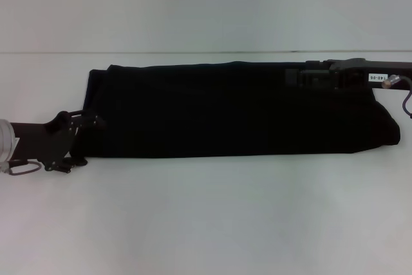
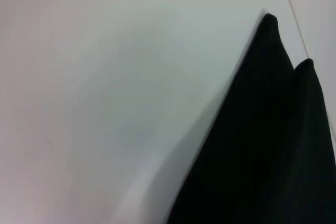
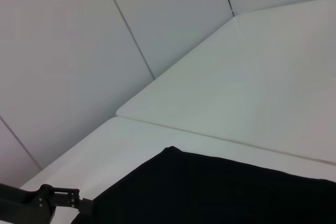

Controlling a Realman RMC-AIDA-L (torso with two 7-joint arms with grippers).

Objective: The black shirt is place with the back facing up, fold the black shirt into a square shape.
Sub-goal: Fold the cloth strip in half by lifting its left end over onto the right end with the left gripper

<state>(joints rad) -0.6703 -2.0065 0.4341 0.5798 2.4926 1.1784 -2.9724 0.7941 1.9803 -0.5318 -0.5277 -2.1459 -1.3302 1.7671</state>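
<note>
The black shirt point(image 1: 238, 111) lies on the white table point(image 1: 206, 223), folded into a long band that runs left to right. My left gripper point(image 1: 80, 134) is at the band's near left corner, against the fabric. My right gripper point(image 1: 302, 76) is over the band's far edge, towards its right end. The left wrist view shows two stacked dark layers of the shirt point(image 2: 262, 145) ending in points on the table. The right wrist view shows the shirt's far left corner point(image 3: 210, 192) and the left gripper point(image 3: 50, 200) beside it.
The table's far edge point(image 1: 206, 52) meets another white table top just behind the shirt. A seam between two table tops point(image 3: 220, 137) runs past the shirt's far side. Bare table lies in front of the shirt.
</note>
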